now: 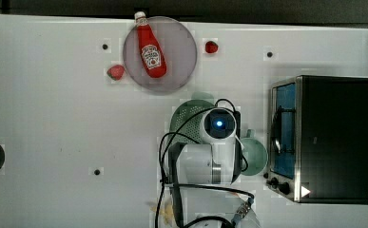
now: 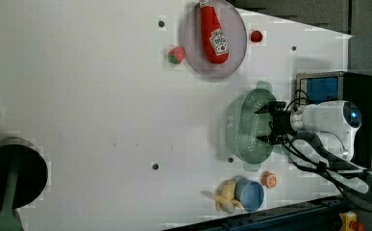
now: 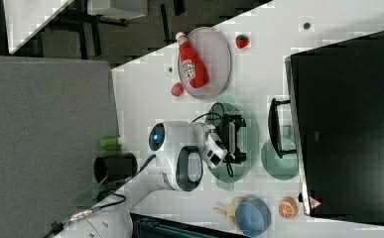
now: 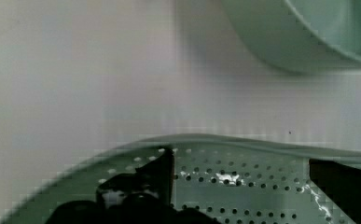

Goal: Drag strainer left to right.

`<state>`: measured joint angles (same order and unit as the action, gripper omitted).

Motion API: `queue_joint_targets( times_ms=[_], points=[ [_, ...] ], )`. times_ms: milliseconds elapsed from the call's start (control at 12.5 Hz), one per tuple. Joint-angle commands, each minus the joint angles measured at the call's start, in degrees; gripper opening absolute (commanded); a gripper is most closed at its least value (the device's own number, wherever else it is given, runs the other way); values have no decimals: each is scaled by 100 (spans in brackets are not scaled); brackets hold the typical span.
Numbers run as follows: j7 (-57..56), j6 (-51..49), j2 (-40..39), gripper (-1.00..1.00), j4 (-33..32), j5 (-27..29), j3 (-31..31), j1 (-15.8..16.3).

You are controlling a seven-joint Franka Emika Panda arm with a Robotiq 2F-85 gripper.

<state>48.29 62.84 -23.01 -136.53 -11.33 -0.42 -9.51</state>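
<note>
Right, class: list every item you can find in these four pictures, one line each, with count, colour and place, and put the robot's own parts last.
table: one, white, under everything.
plate: one, grey, far edge of table in top view.
ketchup bottle: one, red, lying on plate.
strawberries: two, red, either side of plate.
strainer: one, pale green, below the gripper.
cup: one, mint green, beside oven.
oven: one, black and silver, top view's right.
blue bowl: one, near edge.
banana: one, yellow, beside blue bowl.
orange: one, beside blue bowl.
gripper: one, black, jaws open over strainer.

Cup (image 1: pixel 254 154) and oven (image 1: pixel 320 138) crowd the strainer (image 2: pixel 249 126); the top view's left lies open.
</note>
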Motion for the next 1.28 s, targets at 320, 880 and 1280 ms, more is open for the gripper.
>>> queue_joint_targets(
  times_ms=[320, 880, 1280],
  points=[
    [-1232, -370, 1061, 100, 7, -6, 365, 131],
    [-3192, -3819, 3659, 100, 883, 1084, 627, 134],
    [-4342, -5764, 4541, 100, 1773, 1150, 567, 130]
  ],
)
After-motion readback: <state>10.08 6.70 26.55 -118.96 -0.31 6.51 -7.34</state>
